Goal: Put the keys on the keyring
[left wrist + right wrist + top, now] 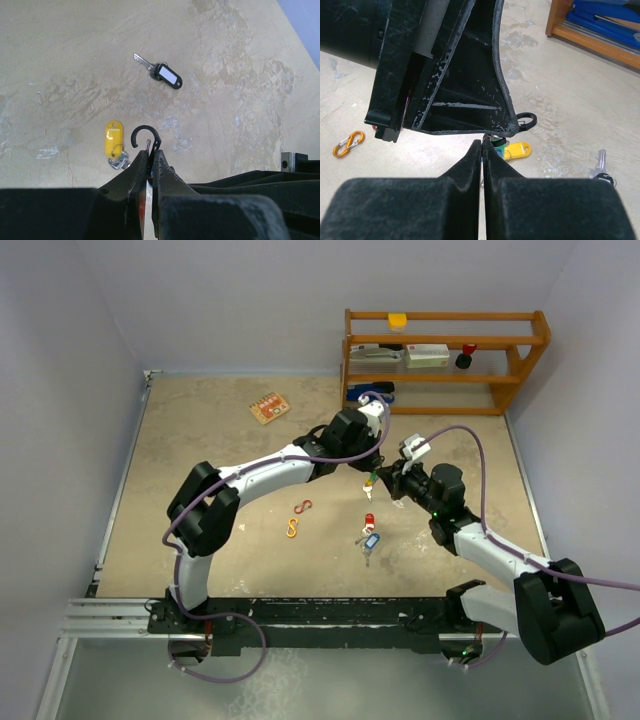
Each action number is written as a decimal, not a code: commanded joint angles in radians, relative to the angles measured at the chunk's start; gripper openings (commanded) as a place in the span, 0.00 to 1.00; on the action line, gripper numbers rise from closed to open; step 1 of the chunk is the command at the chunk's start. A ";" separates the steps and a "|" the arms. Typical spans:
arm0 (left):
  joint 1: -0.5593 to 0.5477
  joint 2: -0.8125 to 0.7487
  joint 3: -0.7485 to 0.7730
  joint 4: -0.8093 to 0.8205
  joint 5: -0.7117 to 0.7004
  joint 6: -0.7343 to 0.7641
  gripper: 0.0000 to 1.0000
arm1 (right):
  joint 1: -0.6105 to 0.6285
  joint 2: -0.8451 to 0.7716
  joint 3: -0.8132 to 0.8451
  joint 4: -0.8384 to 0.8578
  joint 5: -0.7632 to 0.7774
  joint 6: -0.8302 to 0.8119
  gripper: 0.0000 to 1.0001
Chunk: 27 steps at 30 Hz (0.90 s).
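My left gripper [374, 468] [151, 153] is shut on the keyring, a black hook-shaped clip [146, 136] that sticks out past its fingertips; the clip's loop [526, 120] also shows in the right wrist view. My right gripper [393, 483] [483, 143] is shut tip to tip against it, holding nothing. A yellow-tagged key [114, 140] [518, 150] is right beside the clip; whether it hangs or lies I cannot tell. A red-tagged key [369, 520] and a blue-tagged key [371, 540] lie on the table nearer the bases.
A key with a black-and-white tag [165, 75] [601, 169] lies on the table beyond the grippers. Two small S-clips, red [303, 506] and orange [292, 529] [348, 143], lie to the left. A wooden shelf [440, 340] stands at the back right, an orange card [269, 407] at the back.
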 commanded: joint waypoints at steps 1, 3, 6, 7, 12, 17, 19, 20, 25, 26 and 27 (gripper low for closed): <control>-0.008 -0.016 0.033 0.086 -0.036 -0.023 0.00 | 0.003 0.002 0.052 0.003 -0.059 0.024 0.10; -0.008 -0.023 0.024 0.108 -0.053 -0.037 0.00 | 0.003 0.011 0.067 -0.024 -0.061 0.040 0.19; -0.005 -0.036 0.008 0.140 -0.085 -0.056 0.00 | 0.003 -0.005 0.060 -0.028 -0.045 0.062 0.27; -0.004 -0.042 0.001 0.150 -0.094 -0.061 0.00 | 0.003 -0.022 0.047 -0.017 -0.027 0.071 0.31; 0.021 -0.084 -0.058 0.214 -0.119 -0.092 0.00 | 0.003 -0.146 0.000 -0.078 0.221 0.159 0.42; 0.060 -0.145 -0.139 0.274 -0.138 -0.118 0.00 | 0.002 -0.241 0.033 -0.264 0.501 0.263 0.49; 0.077 -0.170 -0.179 0.300 -0.143 -0.128 0.00 | 0.002 -0.249 0.035 -0.292 0.542 0.285 0.53; 0.086 -0.183 -0.198 0.317 -0.143 -0.136 0.00 | 0.001 -0.246 0.034 -0.300 0.555 0.294 0.57; 0.146 -0.240 -0.310 0.441 -0.116 -0.205 0.00 | 0.000 -0.207 0.044 -0.308 0.536 0.305 0.70; 0.158 -0.249 -0.332 0.473 -0.106 -0.222 0.00 | 0.000 -0.201 0.048 -0.310 0.526 0.305 0.71; 0.168 -0.256 -0.353 0.503 -0.099 -0.238 0.00 | 0.000 -0.194 0.051 -0.312 0.521 0.305 0.71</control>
